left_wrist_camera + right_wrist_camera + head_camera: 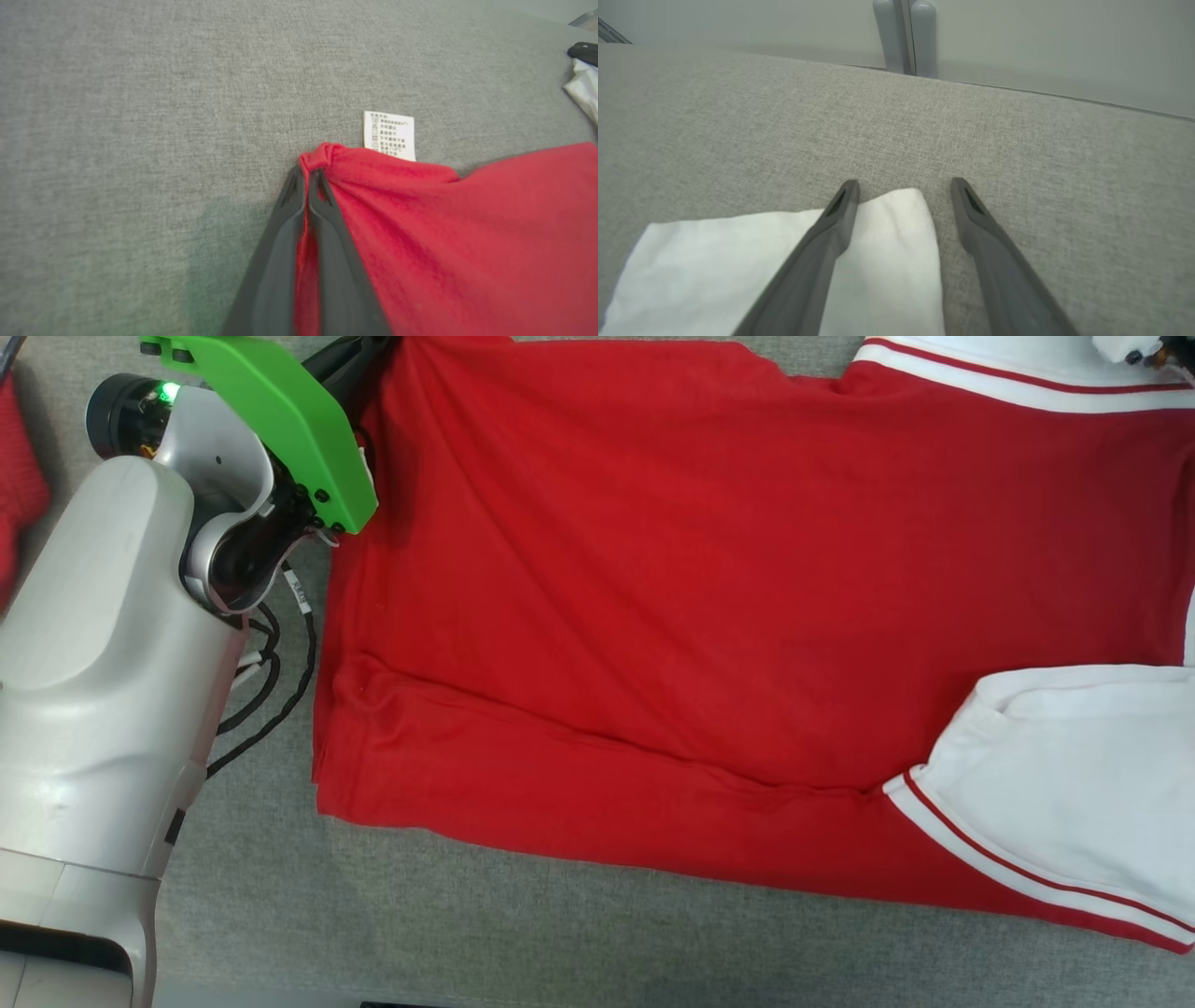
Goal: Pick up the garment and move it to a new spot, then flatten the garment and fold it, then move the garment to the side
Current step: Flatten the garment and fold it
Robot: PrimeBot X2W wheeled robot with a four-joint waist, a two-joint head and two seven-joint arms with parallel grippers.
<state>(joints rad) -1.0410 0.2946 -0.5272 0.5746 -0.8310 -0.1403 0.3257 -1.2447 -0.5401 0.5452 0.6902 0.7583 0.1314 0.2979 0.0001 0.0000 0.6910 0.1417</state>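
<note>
The garment (653,579) is a red shirt with white, red-striped sleeves (1074,784), lying partly folded on the grey cloth-covered table (467,915). In the left wrist view my left gripper (307,175) is shut on a bunched red corner of the garment (444,233), next to its white care label (389,135). My left arm (112,644) reaches up along the garment's left edge. My right gripper (903,186) stands open low over the table, its fingers (822,252) straddling the corner of a white sleeve (887,252) without pinching it.
Another red cloth (19,485) lies at the far left edge. Black cables (271,681) hang beside my left arm. Beyond the table's far edge stands a pale wall with a grey post (903,37). Bare table runs along the front (653,943).
</note>
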